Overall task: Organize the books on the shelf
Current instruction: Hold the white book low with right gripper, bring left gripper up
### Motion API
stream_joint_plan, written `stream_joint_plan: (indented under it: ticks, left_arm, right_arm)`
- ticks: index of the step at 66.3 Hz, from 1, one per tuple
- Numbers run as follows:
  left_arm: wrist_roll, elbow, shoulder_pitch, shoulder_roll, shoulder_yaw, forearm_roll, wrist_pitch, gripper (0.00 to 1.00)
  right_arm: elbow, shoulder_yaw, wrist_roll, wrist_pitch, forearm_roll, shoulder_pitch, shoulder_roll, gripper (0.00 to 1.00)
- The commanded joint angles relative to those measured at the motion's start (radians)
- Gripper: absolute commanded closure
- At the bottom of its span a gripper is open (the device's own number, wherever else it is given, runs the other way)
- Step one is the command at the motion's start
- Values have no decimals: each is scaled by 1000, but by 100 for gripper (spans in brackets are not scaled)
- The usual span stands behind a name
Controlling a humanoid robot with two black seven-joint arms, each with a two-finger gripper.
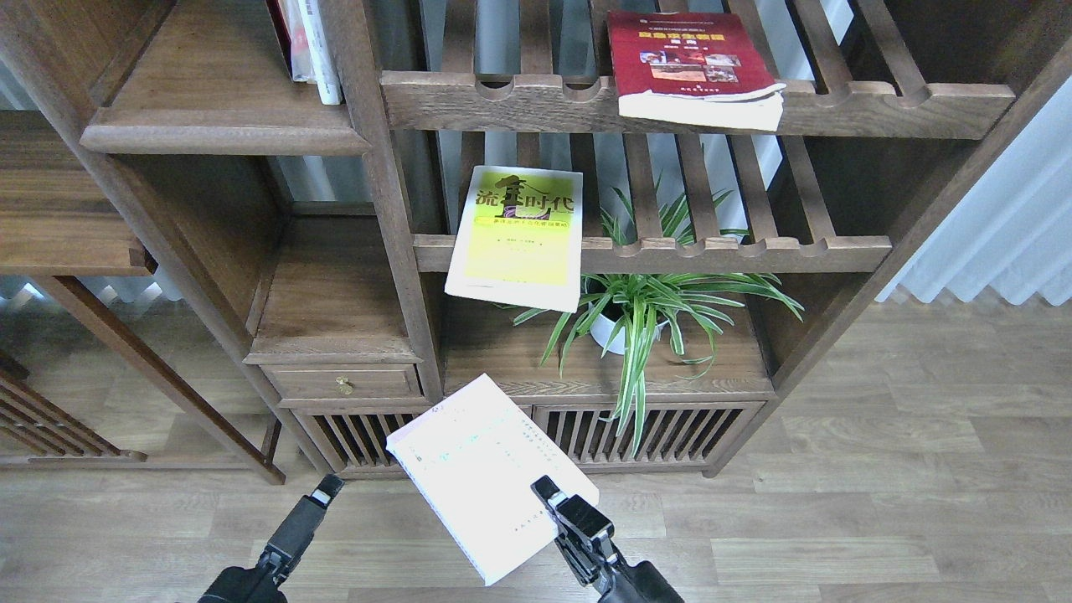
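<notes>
A pale lavender-white book (481, 469) hangs flat above the floor in front of the cabinet, and my right gripper (553, 496) is shut on its near right edge. My left gripper (322, 492) points up just left of that book; its fingers cannot be told apart. The yellow-green book (519, 236) with black characters lies on the middle slatted rack, overhanging its front rail. On the upper slatted rack lies the dark red book (688, 65). The solid flat shelf (222, 105) at upper left holds several upright books (306, 46) at its right end.
A potted spider plant (641, 310) stands on the lower board under the middle rack. A small drawer (343, 381) sits left of it, above slatted doors. A side table (67, 243) stands at far left, white curtains at right.
</notes>
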Motion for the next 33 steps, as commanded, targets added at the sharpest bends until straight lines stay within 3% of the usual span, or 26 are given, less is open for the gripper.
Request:
stream_joint_plan:
  ticks: [1,33]
  left_arm:
    - [0,3,2,31,1,13,0,0]
    - [0,0,5,50,-83,5,0,0]
  right_arm:
    - [0,1,0,0,0,-2,1,96]
    - [-3,18,0,0,1,-7,14,96]
